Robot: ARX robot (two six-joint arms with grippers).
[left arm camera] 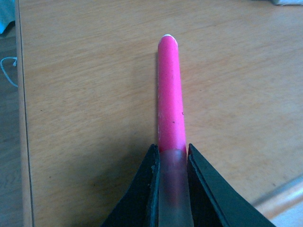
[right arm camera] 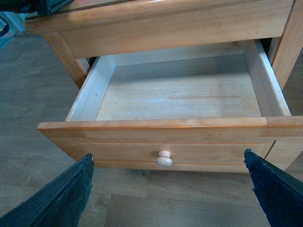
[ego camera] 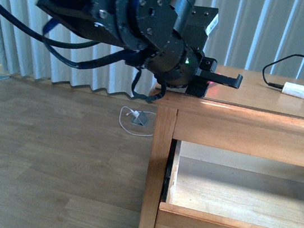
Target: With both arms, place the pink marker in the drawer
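At the far left of the front view a wooden plank floor (ego camera: pixel 50 156) and pale pleated curtains (ego camera: pixel 17 27) are seen, and a thin white cable (ego camera: pixel 134 117) is coiled on the floor beside the leg of the honey-coloured wooden table (ego camera: pixel 266 104). The bulky black left arm (ego camera: pixel 137 15) is stretched across from the upper left, and its flat black two-fingered left gripper (ego camera: pixel 227 79) is held low over the near left corner of the table top. In the left wrist view the left gripper (left arm camera: pixel 171 151) is seen clamped on a bright pink cylindrical marker (left arm camera: pixel 169 94): the paler, frosted cap end is pinched between the two black fingers (left arm camera: pixel 147 184), while the pink barrel is pointed straight away from them over the bare table top, ending in a small white tip. Whether the pink marker is resting on the wood or raised just above it cannot be told. Further right on the table top, well apart from the gripper, a small white charger plug (ego camera: pixel 294 90) with a looping black cable (ego camera: pixel 296 56) is laid. Below the table top the wide honey-coloured wooden drawer (ego camera: pixel 227 226) is pulled out, its light wood interior (right arm camera: pixel 180 90) is exposed, and the marker is not inside it. The right gripper (right arm camera: pixel 167 155) is spread wide in front of the drawer front, its fingers (right arm camera: pixel 66 196) set to either side of, and clear of, the round pale wooden knob (right arm camera: pixel 164 159)
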